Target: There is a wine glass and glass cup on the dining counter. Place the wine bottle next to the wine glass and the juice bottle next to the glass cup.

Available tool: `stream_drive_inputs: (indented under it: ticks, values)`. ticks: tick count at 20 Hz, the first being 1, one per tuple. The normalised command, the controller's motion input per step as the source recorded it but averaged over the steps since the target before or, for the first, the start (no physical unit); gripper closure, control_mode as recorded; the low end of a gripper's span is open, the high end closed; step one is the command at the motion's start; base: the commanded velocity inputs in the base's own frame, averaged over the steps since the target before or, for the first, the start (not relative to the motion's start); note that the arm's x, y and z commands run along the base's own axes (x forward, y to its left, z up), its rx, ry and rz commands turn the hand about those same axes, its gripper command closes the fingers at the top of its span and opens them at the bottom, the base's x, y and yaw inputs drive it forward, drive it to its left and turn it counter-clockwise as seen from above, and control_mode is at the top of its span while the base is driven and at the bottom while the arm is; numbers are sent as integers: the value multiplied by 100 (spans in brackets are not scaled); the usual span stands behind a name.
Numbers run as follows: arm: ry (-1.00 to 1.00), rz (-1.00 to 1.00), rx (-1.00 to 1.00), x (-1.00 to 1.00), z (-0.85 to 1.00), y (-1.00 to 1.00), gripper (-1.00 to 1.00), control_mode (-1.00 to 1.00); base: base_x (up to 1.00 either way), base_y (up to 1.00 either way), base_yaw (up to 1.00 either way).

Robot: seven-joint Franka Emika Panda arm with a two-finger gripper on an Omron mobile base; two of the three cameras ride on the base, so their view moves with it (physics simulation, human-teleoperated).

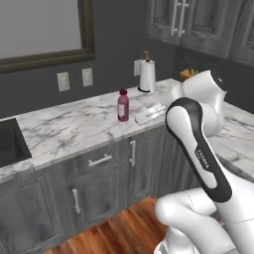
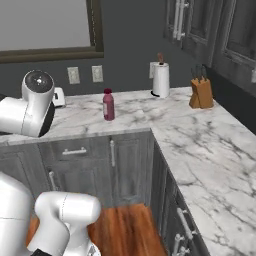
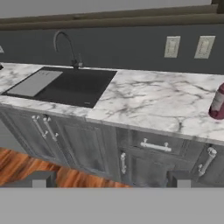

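The juice bottle (image 1: 123,105) (image 2: 108,105), pink-red with a dark red cap, stands upright on the marble worktop with grey cabinets (image 1: 69,126) (image 2: 200,145). In the hand view it sits at the far right edge (image 3: 217,103). My gripper (image 3: 109,180) is open with nothing between its fingertips (image 3: 40,179). It is held off the worktop's front, higher than the worktop and well left of the bottle. The wine bottle, wine glass, glass cup and dining counter are out of view.
A dark sink (image 3: 65,85) (image 1: 10,141) with a curved tap lies left of the bottle. A paper towel roll (image 1: 147,75) (image 2: 160,80) and a knife block (image 2: 201,93) stand at the back corner. The flat white object (image 1: 150,113) seen beside the bottle is my gripper's hand. Wooden floor (image 2: 120,230) runs below.
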Motion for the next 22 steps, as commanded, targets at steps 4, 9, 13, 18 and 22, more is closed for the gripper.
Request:
stream_drive_inputs:
  ticks: [4,9,13,18,22]
  values:
    - [0,0,0,0,0,0,-100,100,53,-44,32]
    - [0,0,0,0,0,0,-100,100,72,-25,19]
    - [0,0,0,0,0,0,-100,100,84,0,2]
    - [0,0,0,0,0,0,-100,100,53,0,0]
    - [0,0,0,0,0,0,-100,100,36,0,1]
